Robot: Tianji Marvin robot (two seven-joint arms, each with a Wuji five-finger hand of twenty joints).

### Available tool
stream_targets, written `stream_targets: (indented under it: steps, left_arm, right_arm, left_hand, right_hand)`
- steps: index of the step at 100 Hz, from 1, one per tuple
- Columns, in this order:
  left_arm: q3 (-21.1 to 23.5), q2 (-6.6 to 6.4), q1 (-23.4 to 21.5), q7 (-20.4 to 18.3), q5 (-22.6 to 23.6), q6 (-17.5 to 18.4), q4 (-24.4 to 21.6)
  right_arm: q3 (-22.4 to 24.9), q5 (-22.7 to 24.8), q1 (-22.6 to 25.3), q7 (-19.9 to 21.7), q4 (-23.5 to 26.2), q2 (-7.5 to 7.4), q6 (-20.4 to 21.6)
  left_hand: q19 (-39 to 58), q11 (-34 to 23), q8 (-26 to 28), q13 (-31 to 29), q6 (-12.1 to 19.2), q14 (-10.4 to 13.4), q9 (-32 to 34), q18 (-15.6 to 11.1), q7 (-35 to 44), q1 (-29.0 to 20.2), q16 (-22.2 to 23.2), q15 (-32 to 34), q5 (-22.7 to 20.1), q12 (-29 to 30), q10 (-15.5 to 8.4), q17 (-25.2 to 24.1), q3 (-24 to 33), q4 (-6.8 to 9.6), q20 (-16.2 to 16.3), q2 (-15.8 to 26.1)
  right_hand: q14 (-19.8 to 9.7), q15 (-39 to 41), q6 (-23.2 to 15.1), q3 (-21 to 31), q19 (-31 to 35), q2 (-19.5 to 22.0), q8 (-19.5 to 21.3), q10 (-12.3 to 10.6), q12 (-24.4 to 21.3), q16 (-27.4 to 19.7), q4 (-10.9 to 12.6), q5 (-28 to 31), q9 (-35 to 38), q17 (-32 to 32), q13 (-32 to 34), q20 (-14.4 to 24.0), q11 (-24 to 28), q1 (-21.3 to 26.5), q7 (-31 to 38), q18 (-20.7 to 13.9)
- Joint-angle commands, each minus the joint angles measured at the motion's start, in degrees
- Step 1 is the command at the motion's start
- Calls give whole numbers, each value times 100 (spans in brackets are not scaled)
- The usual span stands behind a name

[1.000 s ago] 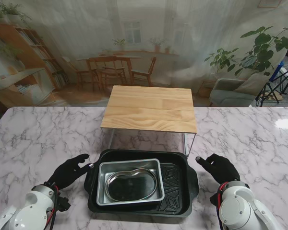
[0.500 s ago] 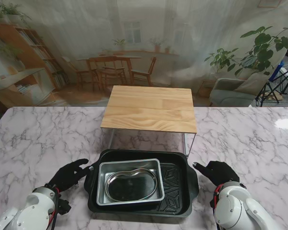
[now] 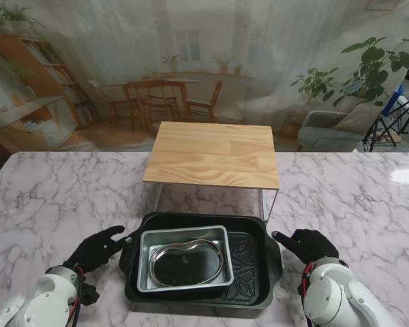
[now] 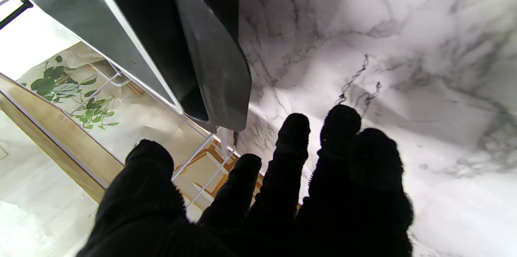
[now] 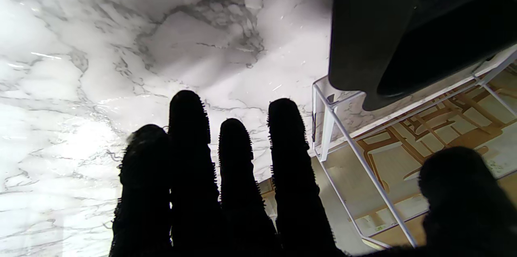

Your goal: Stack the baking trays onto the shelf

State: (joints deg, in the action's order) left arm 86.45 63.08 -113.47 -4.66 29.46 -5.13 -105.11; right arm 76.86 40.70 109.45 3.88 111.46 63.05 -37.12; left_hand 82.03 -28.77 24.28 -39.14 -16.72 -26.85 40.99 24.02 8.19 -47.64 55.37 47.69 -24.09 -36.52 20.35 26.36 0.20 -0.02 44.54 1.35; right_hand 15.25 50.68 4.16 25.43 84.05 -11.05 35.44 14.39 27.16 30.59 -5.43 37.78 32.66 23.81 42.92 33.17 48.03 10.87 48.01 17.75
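Black tray (image 3: 249, 269), with a steel tray (image 3: 184, 257) nested inside, is shown on the bench (image 3: 48, 197) before the shelf (image 3: 215, 153). Both robot hands, left (image 3: 95, 248) and right (image 3: 310, 243), are spread and empty at its handles; a two-sided grasp is called for next.

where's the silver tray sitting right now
In the stand view, the silver tray sits nested inside the black baking tray, toward its left side, on the marble table nearer to me than the wooden shelf.
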Motion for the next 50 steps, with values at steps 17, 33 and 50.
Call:
stream_targets:
  steps: [17,33,50]
  left_arm:
    - [104,-9,-75,-90,214,-257,-161]
    - [70,-42,-67,-328,142,-529,-208]
    - [-15,-89,-48,-567,119,-665,-259]
  right_arm:
    - [77,194,121,79,111,-16,58]
    - [20,348,56,302,59,-72,-95]
    - [-84,353,-56,441,-31,-108,-263]
  left_hand:
    - [507,-399,487,-275,-250,-799,305,-42,804,89,-91,430,-902,-200,-33,510,-158,-4,-68,129]
    - [562,-111,458,-345,-447,-979,472,119,815,98,-218,339,-1261,23,151,563,-158,-10,-95,114]
    - [505,66,437,-280,-471,-956,473,111,779,78,-283,251,-1331,153,174,488,-156,-13,-112,56]
  right_hand:
    - [-70,115,-390,-236,-33,246,72,-80,133,99,111,47,-487,-379,-594,-24,-54,-43,7,-88]
    - [-130,246,-328,-308,157,336,124,-100,227,223,100,404,-710,-346,-766,74,-19,-88,28,-222]
    - [-118,281,-207,-329,209,319,169,-97,267,258,106,576,-676,-296,-739,99,-7,-33,-23,-249]
